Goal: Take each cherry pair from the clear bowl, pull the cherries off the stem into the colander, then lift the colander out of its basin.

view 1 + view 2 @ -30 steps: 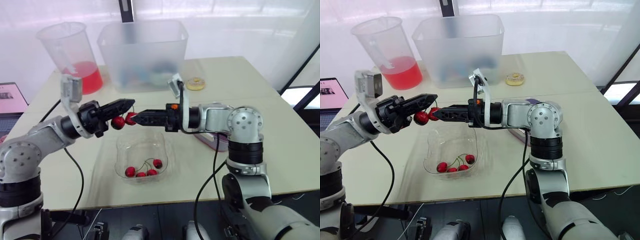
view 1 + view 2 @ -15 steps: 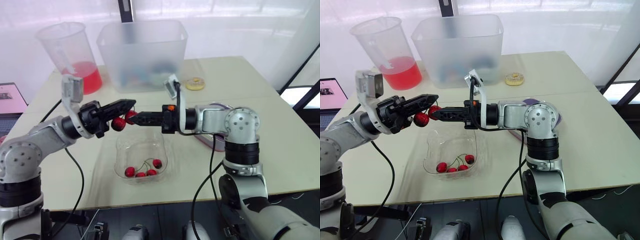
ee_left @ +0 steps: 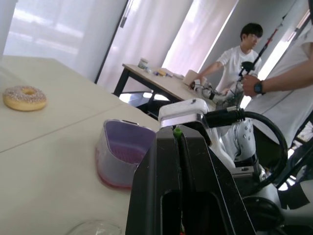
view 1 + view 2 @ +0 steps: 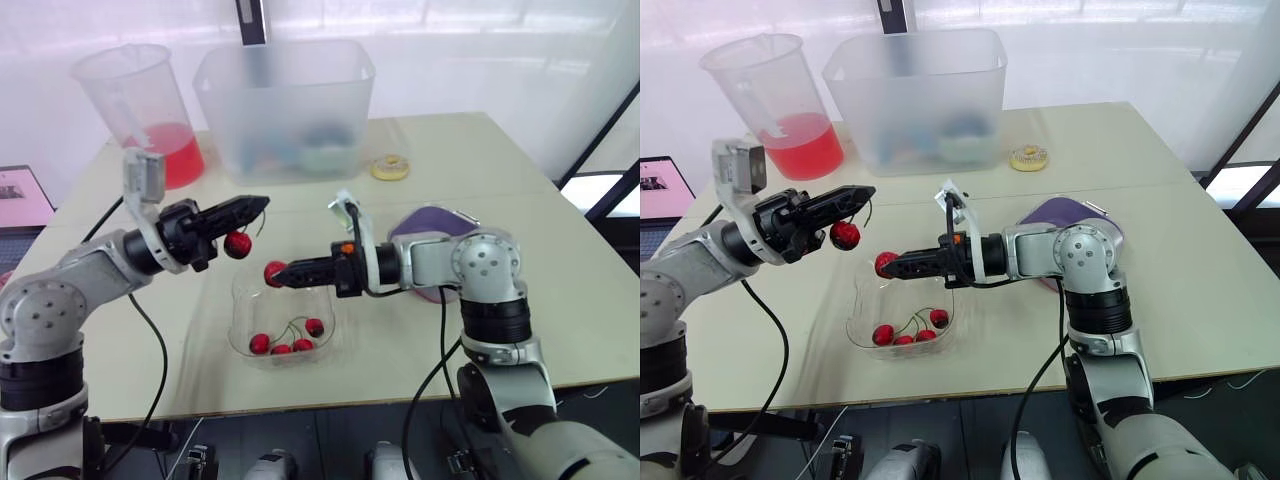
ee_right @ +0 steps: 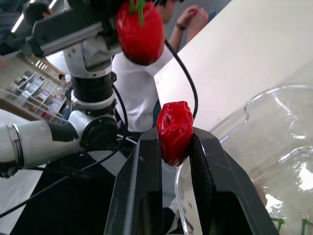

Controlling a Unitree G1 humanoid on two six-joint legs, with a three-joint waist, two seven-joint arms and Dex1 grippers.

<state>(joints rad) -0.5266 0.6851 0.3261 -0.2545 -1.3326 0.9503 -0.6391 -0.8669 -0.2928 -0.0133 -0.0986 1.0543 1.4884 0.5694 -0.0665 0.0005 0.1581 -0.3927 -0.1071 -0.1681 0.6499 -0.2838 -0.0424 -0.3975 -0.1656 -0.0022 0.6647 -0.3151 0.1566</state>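
- I judge the step to be the pull-apart. My right claw (image 4: 283, 273) is clamped on a loose cherry (image 5: 174, 131), which sits apart from the stem (image 5: 138, 6).
- My left claw (image 4: 262, 202) is pinched shut on that stem. The hanging cherry (image 4: 237, 244) dangles just under its tips.
- Both cherries are in the air above the far-left rim of the clear bowl (image 4: 243, 300). More cherry pairs (image 4: 290, 345) lie in the bottom of the bowl.
- The purple colander (image 4: 440, 222) sits in its basin (image 3: 108, 172) on the counter (image 4: 560, 300). It is on my right, behind my right forearm and well apart from the loose cherry.
- My right claw's long axis runs across the counter and points to my left, away from the colander. My left claw points to my right, tips tilted slightly up, so the two claws face each other.
- The stem hangs close to upright, with its cherry at the low end.
- Next, I think the right arm must swing back until the loose cherry is over the colander, and only then let go.
- After that the hanging cherry needs the same pull.
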